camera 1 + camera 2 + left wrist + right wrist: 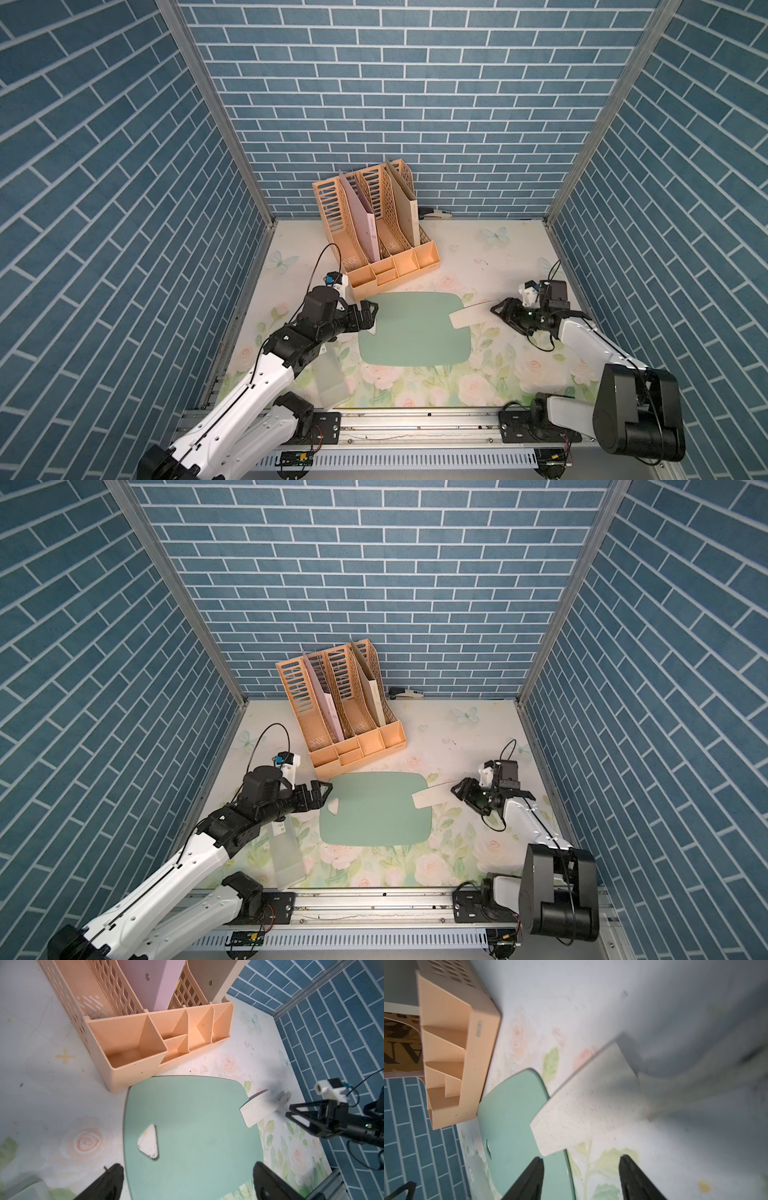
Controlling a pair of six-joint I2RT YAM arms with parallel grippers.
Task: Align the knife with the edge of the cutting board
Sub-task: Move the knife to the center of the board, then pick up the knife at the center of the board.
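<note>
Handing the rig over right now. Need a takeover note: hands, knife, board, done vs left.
Left hand: open, empty, at the cutting board's short edge by the triangular hole.
Right hand: open, empty, beside the opposite short edge.
Knife: blade overlaps the board's far corner on the right hand's side, handle pointing off toward that hand, skewed to the edge.
Done: nothing yet; knife not aligned.
Left: probably regrasp or nudge the knife until it lies parallel along the board edge.
</note>
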